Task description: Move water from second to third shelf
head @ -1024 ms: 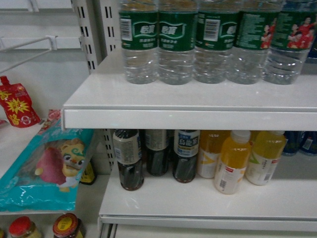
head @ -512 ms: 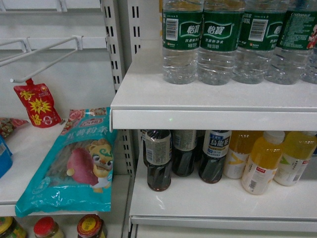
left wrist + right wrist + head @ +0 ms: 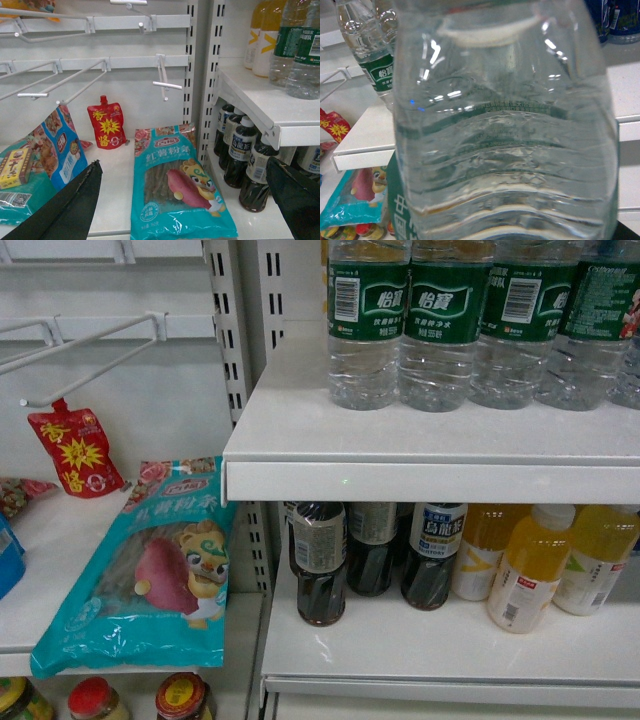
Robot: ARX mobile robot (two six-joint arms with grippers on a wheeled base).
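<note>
A clear ribbed water bottle (image 3: pixel 505 130) with a green label fills the right wrist view, its base pointing away from the camera. My right gripper (image 3: pixel 512 230) is shut on it; its fingers are hidden apart from a dark corner at the lower right. More water bottles (image 3: pixel 437 325) stand in a row on the upper white shelf (image 3: pixel 430 480), and show too in the right wrist view (image 3: pixel 370 55). My left gripper (image 3: pixel 182 200) is open and holds nothing, hanging in front of the left-hand shelf. Neither gripper shows in the head view.
Dark tea bottles (image 3: pixel 320 560) and yellow juice bottles (image 3: pixel 530 565) stand on the shelf below the water. To the left lie a teal noodle bag (image 3: pixel 150 570), a red pouch (image 3: pixel 72 452) and jars (image 3: pixel 180 698). Wire hooks (image 3: pixel 90 345) jut out above.
Between one second and half a second ago the head view swung left, so the shelves slid right in the picture. Since then nothing has moved.
</note>
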